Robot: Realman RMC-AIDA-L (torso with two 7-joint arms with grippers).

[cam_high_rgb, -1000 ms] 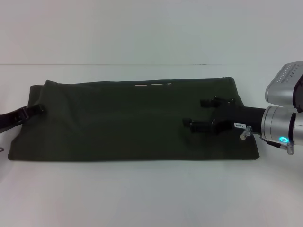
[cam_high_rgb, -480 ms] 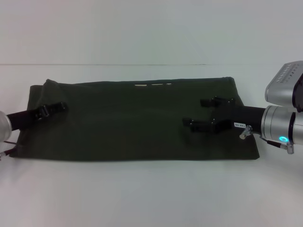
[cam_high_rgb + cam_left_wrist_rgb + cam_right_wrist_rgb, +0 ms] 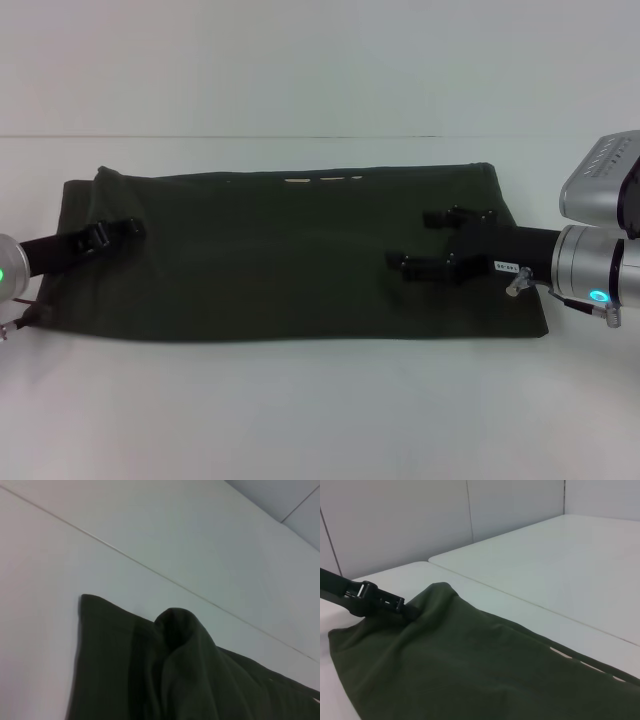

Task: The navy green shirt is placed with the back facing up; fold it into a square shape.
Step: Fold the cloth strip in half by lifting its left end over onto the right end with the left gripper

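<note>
1. The navy green shirt (image 3: 280, 255) lies flat on the white table (image 3: 300, 400), folded into a long band.
2. The right end effector (image 3: 415, 240) rests over the shirt's right part, its two fingers spread apart.
3. The left end effector (image 3: 125, 229) sits at the shirt's left end; whether it grips the cloth cannot be told.
</note>
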